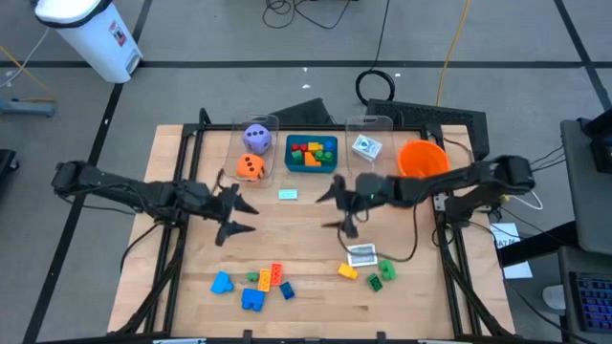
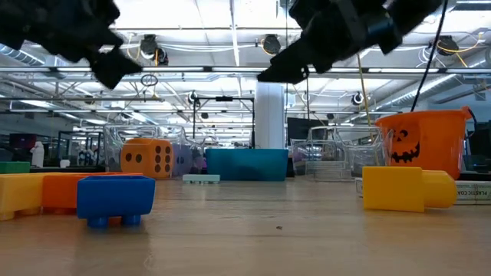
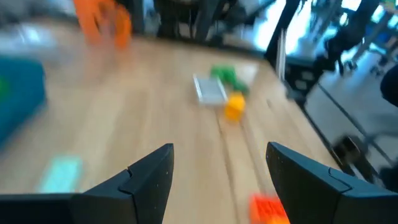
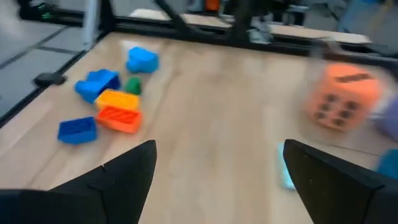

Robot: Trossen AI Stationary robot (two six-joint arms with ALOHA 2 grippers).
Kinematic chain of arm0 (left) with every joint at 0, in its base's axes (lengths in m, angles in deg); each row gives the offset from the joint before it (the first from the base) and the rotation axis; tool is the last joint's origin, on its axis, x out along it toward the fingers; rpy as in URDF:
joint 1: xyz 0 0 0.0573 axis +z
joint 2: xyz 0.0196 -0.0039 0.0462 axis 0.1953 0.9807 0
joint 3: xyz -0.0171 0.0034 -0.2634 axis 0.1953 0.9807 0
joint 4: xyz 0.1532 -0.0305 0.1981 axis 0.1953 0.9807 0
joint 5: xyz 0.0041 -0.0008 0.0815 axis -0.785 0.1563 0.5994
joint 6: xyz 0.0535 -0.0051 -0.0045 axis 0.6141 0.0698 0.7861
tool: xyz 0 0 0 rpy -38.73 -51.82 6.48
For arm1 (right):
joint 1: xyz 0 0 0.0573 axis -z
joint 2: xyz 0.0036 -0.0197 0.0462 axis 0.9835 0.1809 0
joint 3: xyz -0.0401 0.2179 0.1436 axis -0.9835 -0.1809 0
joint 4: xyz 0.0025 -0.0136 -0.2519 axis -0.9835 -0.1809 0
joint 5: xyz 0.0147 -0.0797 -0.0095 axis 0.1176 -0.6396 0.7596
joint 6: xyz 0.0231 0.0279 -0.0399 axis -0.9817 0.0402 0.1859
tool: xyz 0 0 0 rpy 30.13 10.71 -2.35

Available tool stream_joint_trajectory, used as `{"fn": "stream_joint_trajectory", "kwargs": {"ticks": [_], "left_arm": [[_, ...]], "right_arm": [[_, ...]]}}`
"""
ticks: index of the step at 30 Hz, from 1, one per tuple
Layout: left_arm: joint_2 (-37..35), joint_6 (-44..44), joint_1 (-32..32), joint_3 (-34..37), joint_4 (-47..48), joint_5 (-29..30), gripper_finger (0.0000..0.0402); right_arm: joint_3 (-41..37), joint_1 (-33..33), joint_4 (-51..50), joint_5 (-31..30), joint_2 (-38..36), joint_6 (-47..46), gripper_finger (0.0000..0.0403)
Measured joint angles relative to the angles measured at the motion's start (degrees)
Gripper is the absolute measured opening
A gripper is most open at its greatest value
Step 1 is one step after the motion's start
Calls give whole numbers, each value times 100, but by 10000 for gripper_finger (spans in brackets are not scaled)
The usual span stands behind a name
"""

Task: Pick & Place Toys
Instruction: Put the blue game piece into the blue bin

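Both grippers hover open above the bare middle of the table and hold nothing. My left gripper (image 1: 247, 218) (image 3: 221, 155) faces the right-hand group: a white card (image 3: 210, 90), a yellow brick (image 3: 234, 106) and a green brick (image 3: 225, 76). My right gripper (image 1: 327, 212) (image 4: 219, 152) faces the near-left cluster of blue (image 4: 97, 84), orange (image 4: 118, 99) and red (image 4: 119, 119) bricks. An orange die (image 1: 250, 166) and a purple die (image 1: 255, 137) sit in a clear bin. More bricks lie in the teal tray (image 1: 311, 168).
An orange bowl (image 1: 422, 159) stands at the far right beside a clear bin holding a card (image 1: 366, 147). A small teal brick (image 1: 288, 194) lies flat before the tray. Black frame rails run along the table's left and right sides.
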Motion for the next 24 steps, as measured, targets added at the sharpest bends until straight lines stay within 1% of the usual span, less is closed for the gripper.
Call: {"fn": "stream_joint_trajectory", "kwargs": {"ticks": [3,6,10,14,18,21,24], "left_arm": [[0,-606,-215,1,800,40,257],[2,-1403,-379,2,1588,76,257],[2,-2371,-636,2,2267,-35,257],[2,-3470,-976,2,2631,-314,257],[0,-4642,-1504,2,2619,-402,257],[0,-5481,-2045,2,2629,-172,257],[2,-6195,-2682,2,2606,343,257]], "right_arm": [[-294,-333,1197,-3,521,-148,340],[-465,-582,2301,5,1096,-419,340],[-461,-782,3157,10,1798,-602,340],[-360,-828,3237,12,2203,-604,340],[-324,-821,3252,9,2325,-596,340],[-322,-829,3261,10,2321,-596,340],[-322,-879,3258,10,2323,-594,340]]}}
